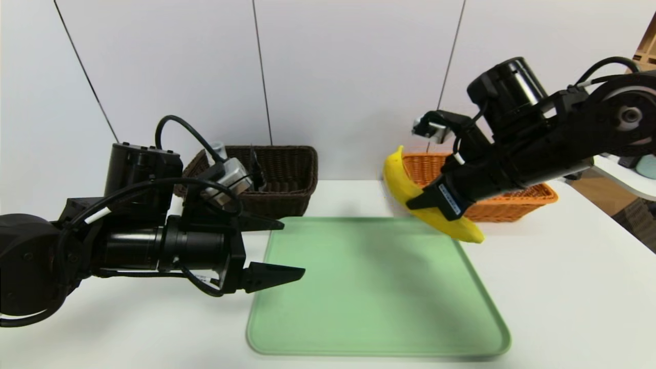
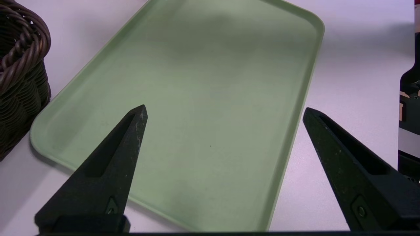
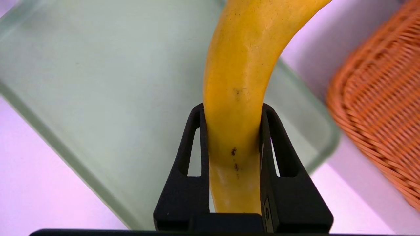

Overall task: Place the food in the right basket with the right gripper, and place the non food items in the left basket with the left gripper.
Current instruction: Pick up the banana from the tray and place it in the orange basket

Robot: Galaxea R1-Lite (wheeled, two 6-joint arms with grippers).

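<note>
A yellow banana (image 1: 405,185) hangs in the air over the far right corner of the green tray (image 1: 369,287), held across its middle by my right gripper (image 1: 428,202), which is shut on it. The right wrist view shows the banana (image 3: 241,65) squeezed between both black fingers (image 3: 188,154) of the right gripper (image 3: 233,109). The orange right basket (image 1: 512,197) stands just behind and to the right of the banana. My left gripper (image 1: 293,249) hovers open and empty at the tray's left edge, in front of the dark brown left basket (image 1: 287,174). Its contents are hidden.
The tray (image 2: 197,82) surface shows bare in the left wrist view between the left gripper (image 2: 224,113) fingers, with the brown basket (image 2: 19,75) beside it. The orange basket (image 3: 384,108) sits close to the tray's corner. White table all round; wall panels behind.
</note>
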